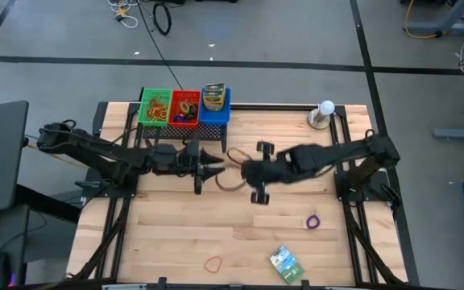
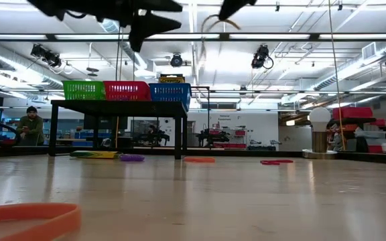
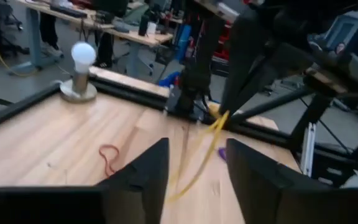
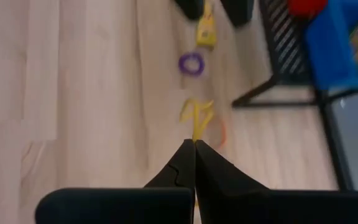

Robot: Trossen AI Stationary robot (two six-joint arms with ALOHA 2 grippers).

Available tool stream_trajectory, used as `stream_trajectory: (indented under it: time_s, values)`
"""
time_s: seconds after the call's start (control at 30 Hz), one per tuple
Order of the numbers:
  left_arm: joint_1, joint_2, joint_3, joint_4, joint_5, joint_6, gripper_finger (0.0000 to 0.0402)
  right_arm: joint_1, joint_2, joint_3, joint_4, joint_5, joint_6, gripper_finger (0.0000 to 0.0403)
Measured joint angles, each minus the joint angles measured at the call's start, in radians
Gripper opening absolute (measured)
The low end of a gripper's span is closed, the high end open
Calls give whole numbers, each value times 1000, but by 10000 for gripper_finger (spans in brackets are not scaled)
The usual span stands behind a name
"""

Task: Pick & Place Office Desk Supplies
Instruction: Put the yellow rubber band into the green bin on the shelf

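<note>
My right gripper (image 1: 242,171) (image 4: 194,148) is shut on a tan-yellow rubber band (image 1: 230,172) above the middle of the table. My left gripper (image 1: 216,167) (image 3: 197,171) faces it from the left, open, with a strand of the band (image 3: 197,162) running between its fingers. In the low view the band (image 2: 212,23) hangs high over the tabletop. Green (image 1: 155,107), red (image 1: 185,107) and blue (image 1: 214,105) baskets holding supplies sit on a black rack (image 2: 116,107) at the far edge. My right gripper pinches a short stretch of the band (image 4: 197,127) between its two fingertips. The band is lifted clear of the table and reaches out toward my left gripper. My left gripper: I cannot tell whether its open fingers (image 3: 148,171) touch the strand between them.
A purple band (image 1: 312,221), an orange band (image 1: 213,263) and a green packet (image 1: 285,262) lie on the near half of the table. More bands (image 4: 191,63) lie under the arms. A white ball on a round base (image 1: 325,113) stands at the far right.
</note>
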Motion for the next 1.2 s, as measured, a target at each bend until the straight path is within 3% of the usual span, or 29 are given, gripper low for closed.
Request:
stream_trajectory:
  time_s: [0.2,0.37,0.5,0.73,0.87,1.03,1.2]
  values:
    - [52,59,127,-100,56,-2,224,-79,-25,0,119,-54,-135,2]
    - [52,157,247,-177,109,60,236,-111,-25,0,152,-84,-165,2]
    - [62,178,319,-368,104,65,186,-126,-28,0,156,-85,-167,2]
    - [89,132,337,-442,117,59,18,-133,-50,0,165,-85,-191,2]
    - [118,99,336,-447,135,26,5,-133,-63,0,185,-62,-180,15]
    - [151,40,336,-467,132,-24,4,-133,-99,0,175,-22,-167,67]
    - [158,-15,336,-531,66,-73,4,-143,-175,-30,114,-18,-166,99]
